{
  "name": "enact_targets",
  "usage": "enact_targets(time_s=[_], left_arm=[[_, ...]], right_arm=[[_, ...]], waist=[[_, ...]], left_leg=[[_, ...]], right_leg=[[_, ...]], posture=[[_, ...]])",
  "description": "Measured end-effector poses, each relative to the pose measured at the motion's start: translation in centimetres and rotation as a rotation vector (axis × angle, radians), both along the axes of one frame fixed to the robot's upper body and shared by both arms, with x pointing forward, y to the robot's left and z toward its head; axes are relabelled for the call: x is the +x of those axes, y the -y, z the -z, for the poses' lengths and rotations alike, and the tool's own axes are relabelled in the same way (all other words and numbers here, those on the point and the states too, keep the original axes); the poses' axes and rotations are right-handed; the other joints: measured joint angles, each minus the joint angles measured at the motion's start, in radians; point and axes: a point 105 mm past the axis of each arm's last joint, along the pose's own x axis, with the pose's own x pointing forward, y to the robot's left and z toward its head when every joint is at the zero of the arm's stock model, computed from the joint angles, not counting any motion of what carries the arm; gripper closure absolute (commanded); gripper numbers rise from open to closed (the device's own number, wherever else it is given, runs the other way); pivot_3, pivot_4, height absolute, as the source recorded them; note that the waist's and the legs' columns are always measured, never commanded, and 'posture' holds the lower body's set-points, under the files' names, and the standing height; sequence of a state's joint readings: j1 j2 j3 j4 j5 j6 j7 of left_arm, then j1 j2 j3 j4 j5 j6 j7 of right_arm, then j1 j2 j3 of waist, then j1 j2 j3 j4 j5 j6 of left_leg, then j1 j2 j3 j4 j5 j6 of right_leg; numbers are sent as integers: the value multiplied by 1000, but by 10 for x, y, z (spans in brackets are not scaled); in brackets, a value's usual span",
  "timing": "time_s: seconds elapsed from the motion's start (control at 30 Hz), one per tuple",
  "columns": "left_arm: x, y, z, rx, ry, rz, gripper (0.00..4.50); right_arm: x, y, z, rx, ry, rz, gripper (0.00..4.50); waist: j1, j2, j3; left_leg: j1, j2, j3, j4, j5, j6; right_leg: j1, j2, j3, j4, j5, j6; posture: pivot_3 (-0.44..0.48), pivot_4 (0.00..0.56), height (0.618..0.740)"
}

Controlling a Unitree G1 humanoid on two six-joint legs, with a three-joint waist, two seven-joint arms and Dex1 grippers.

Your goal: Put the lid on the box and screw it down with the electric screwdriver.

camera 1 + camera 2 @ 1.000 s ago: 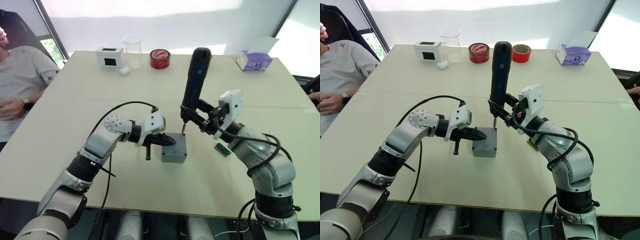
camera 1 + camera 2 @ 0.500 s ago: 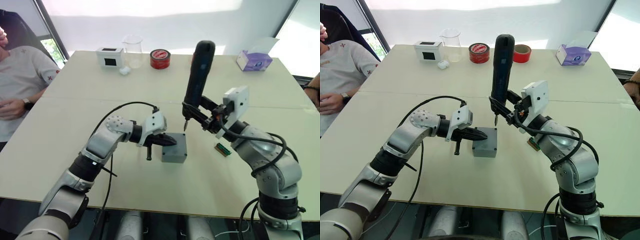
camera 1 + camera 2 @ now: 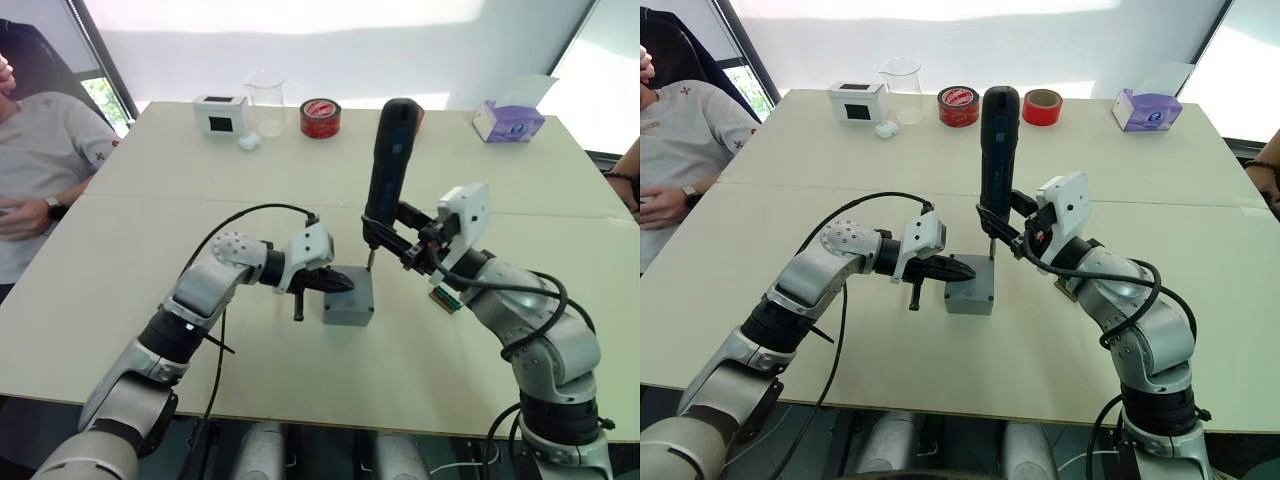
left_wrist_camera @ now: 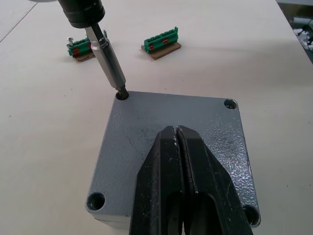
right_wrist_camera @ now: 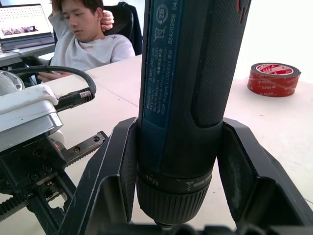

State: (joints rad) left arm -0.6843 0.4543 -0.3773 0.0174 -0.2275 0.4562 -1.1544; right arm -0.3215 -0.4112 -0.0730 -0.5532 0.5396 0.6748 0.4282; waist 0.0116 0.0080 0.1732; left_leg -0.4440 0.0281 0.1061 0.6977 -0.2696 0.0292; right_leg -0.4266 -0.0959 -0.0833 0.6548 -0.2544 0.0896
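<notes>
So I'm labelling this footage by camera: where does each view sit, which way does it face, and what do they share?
Left and right eye views: head-mounted, looking forward and down the beige table, both arms showing.
Left wrist view: along the shut left gripper resting on the grey square plastic lid.
Right wrist view: along the right gripper clamping the black cylindrical electric screwdriver, facing a seated person.
Shared: the screwdriver's bit in the lid's corner hole shows in eye and left wrist views.

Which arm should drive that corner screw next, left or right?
Right. Its end effector grips the screwdriver, bit already in the lid corner hole. The left end effector is shut, pressing the lid.
</notes>
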Motion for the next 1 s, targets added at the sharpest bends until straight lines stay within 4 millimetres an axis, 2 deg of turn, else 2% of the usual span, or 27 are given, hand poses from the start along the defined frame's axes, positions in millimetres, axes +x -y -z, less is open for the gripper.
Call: enact_targets(time_s=[0.4,0.6,0.73,0.83,1.0], left_arm=[[0,-1,1,0,0,-1,4500],[-1,-3,5,2,-11,-9,4500],[-1,-4,9,6,-25,-15,4500],[-2,-5,12,9,-35,-21,4500],[-2,-6,14,10,-42,-26,4500]], right_arm=[[0,0,5,15,36,24,2736],[-7,-4,21,-6,45,47,2736],[-4,-4,26,-11,41,60,2736],[-3,-6,30,-22,41,59,2736],[-1,-5,33,-13,34,73,2736]], waist=[[0,0,0],[-2,-6,-8],[-1,-10,-14],[-1,-11,-16],[-1,-12,-22]], left_leg=[[1,0,0,0,0,0],[4,1,-1,0,0,1],[9,1,-1,0,-3,5],[19,1,-2,-3,-4,5],[20,1,-3,-4,-4,5]], right_leg=[[1,0,0,0,0,0],[4,1,0,0,0,0],[10,1,0,-2,-1,-2],[19,0,0,-6,-3,-4],[19,-3,0,-7,-3,-5]], posture=[[0,150,715],[0,150,715],[0,150,715],[0,150,715],[0,150,715]])
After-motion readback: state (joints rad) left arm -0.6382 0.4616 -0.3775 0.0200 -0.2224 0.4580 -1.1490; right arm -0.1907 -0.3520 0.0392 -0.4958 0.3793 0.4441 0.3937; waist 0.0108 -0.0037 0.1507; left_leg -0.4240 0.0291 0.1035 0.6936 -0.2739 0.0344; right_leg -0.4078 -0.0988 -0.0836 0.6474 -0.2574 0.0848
